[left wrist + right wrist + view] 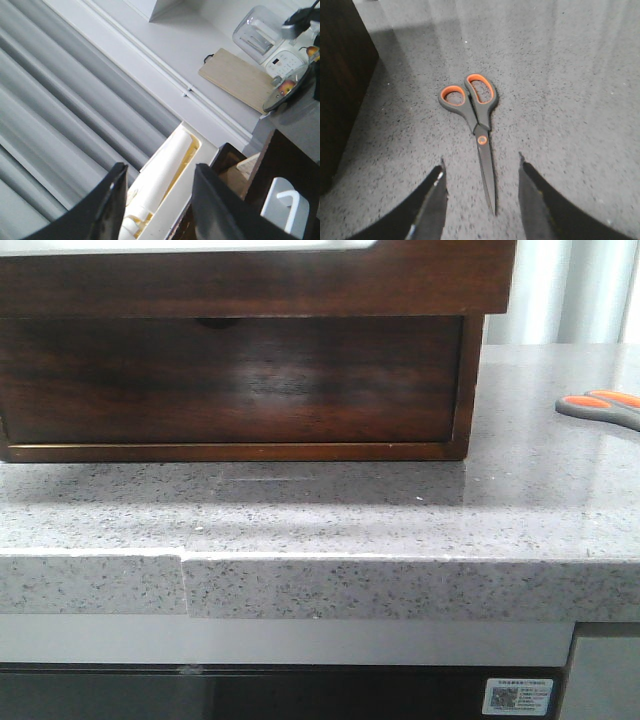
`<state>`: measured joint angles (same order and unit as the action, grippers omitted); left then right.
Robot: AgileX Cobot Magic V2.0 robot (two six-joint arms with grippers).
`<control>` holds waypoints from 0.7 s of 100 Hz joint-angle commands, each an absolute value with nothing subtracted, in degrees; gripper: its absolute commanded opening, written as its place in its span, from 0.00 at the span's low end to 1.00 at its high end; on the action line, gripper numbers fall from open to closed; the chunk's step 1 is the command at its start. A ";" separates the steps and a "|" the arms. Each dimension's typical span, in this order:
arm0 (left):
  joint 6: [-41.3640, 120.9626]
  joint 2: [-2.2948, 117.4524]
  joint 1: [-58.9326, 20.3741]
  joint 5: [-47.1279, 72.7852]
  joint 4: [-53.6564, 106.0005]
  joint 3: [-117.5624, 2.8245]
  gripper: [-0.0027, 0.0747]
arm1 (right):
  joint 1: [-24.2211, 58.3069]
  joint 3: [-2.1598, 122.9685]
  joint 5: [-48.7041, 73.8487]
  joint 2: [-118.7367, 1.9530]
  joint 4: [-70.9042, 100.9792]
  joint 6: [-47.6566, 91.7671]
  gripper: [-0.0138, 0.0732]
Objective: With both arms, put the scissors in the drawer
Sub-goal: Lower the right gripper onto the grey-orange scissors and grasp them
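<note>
Scissors (476, 131) flat, blades between spread right fingers (434, 200).

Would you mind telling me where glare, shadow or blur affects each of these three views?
Front view: a pale glare patch on the lower drawer front, and the scissors are cut off at the edge. Left wrist view: bright, washed-out whites, the open left gripper dark and soft. Right wrist view: the scissors are sharp; the open right gripper is blurred.

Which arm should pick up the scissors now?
Right. Its open gripper hangs directly over the scissors, blades lying between the fingers, on the countertop right of the drawer. The left gripper is open too, away from them.
</note>
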<state>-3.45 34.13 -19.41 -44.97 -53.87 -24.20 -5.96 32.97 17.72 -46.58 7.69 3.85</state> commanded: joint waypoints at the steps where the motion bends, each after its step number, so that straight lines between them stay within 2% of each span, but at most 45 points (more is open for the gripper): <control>1: -4.85 32.84 -19.81 -46.46 -50.35 -25.61 0.41 | -5.93 40.20 16.73 -53.53 7.13 4.56 0.50; 32: -5.88 31.96 -19.81 -43.49 -50.35 -25.61 0.41 | -5.93 58.28 29.79 -75.84 7.13 4.56 0.50; 70: -5.88 31.96 -19.81 -43.49 -50.35 -25.61 0.41 | -3.96 65.31 35.95 -82.91 6.91 8.43 0.50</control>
